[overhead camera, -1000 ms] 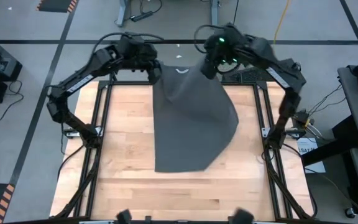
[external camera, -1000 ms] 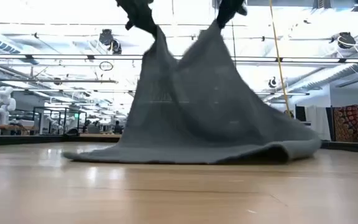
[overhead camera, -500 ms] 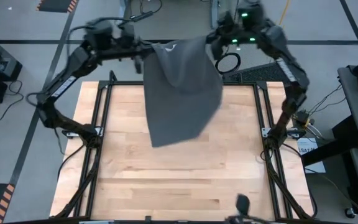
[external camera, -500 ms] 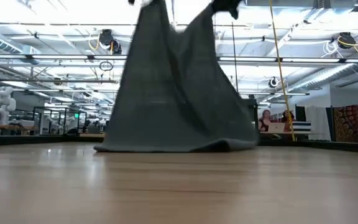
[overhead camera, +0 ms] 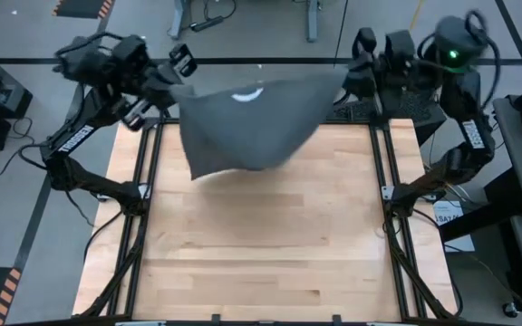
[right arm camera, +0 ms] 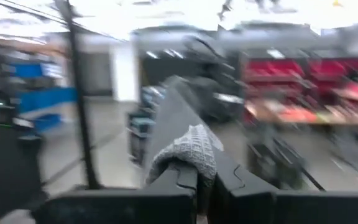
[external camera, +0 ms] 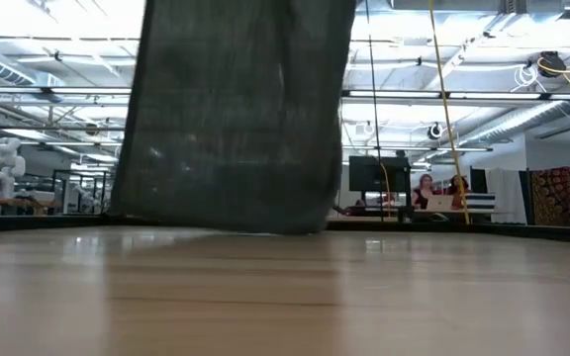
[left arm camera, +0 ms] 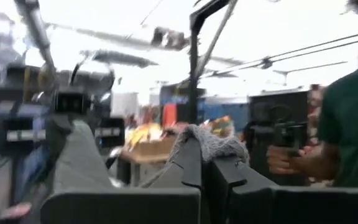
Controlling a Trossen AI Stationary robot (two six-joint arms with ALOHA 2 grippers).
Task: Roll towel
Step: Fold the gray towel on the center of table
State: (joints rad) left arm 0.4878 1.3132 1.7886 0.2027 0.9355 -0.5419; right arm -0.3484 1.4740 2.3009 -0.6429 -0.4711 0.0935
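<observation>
Plain dark grey towel [overhead camera: 243, 127], small white tag [overhead camera: 246, 94], light wood table [overhead camera: 270, 244]

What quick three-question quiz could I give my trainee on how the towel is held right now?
1. True or false: the towel lies flat on the table.
2. Which hand grips a towel corner? A) left hand only B) right hand only C) both
3. Fill in: in the high view, the towel's white tag sits near its ___ edge.

Key
1. False; it hangs stretched between the hands, lower edge at or just above the wood.
2. C; each wrist view shows cloth pinched in shut fingers.
3. Far.
</observation>
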